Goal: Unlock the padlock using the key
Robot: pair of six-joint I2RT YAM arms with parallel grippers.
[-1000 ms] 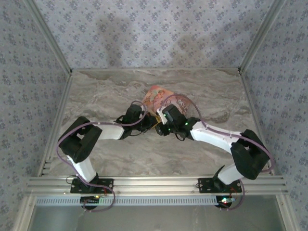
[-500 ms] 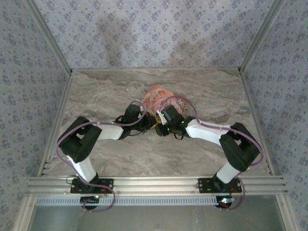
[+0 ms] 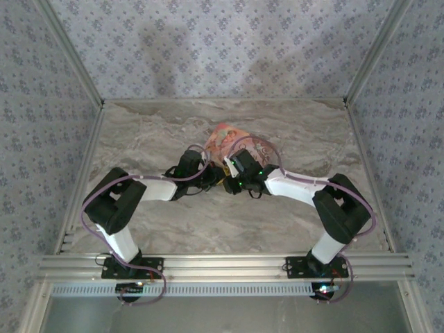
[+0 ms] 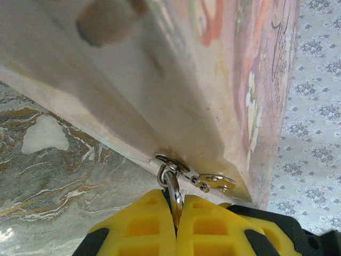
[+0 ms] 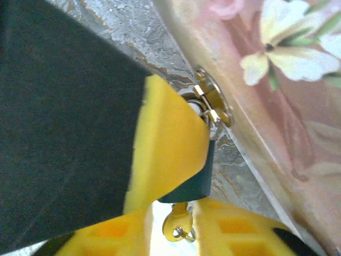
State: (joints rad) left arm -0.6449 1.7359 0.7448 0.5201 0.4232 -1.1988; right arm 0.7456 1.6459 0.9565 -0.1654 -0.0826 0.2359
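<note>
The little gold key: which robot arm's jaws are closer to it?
Right. The right gripper has the key between its jaws; the left gripper faces it, jaws shut on a metal ring.

box (image 3: 223,136) on table (image 3: 149,132) | padlock (image 5: 196,185) at box edge | key (image 5: 178,224) in padlock

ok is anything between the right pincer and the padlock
nothing visible: the small blue padlock sits just beyond the yellow tips of the right pincer, its gold key sticking into the gap between them
</note>
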